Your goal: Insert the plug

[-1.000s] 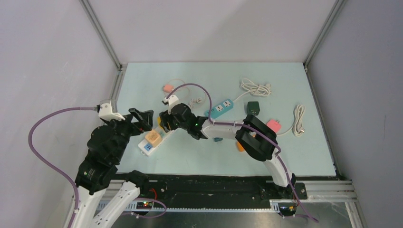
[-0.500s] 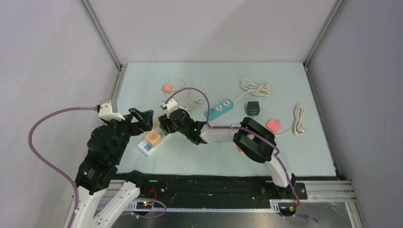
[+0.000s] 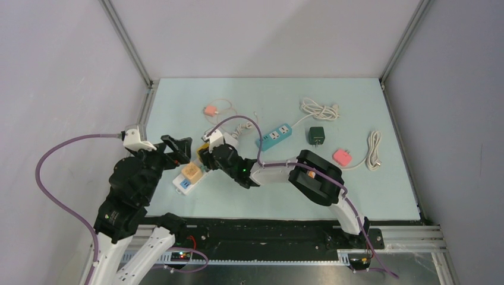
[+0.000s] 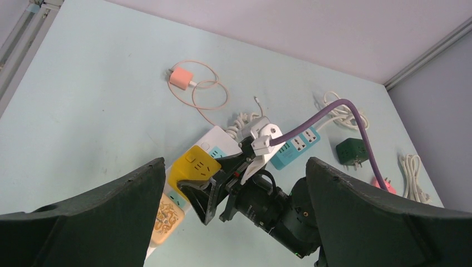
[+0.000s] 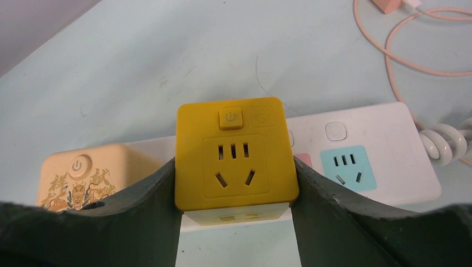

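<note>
A yellow cube plug (image 5: 234,156) (image 4: 195,164) is pinched between the dark fingers (image 5: 139,211) of my right gripper (image 5: 234,169) (image 3: 205,155), which is shut on its sides. The plug is over the white power strip (image 5: 367,167) (image 3: 183,184), between a cream cube plug (image 5: 89,172) (image 3: 191,171) that stands on the strip and a blue socket face (image 5: 346,167). Its prongs are hidden, so I cannot tell whether they are in a socket. My left gripper (image 4: 235,167) (image 3: 181,148) hangs wide open above this spot, holding nothing.
A teal power strip (image 3: 276,135), a dark green adapter (image 3: 315,135) and a pink adapter (image 3: 342,157) lie to the right. A pink charger (image 3: 210,110) with a looped cable lies at the back. White cable bundles (image 3: 320,108) (image 3: 374,149) lie at the back right.
My right wrist has swung a little toward the near side and down, carrying the yellow plug over the white strip. The left arm has not moved.
</note>
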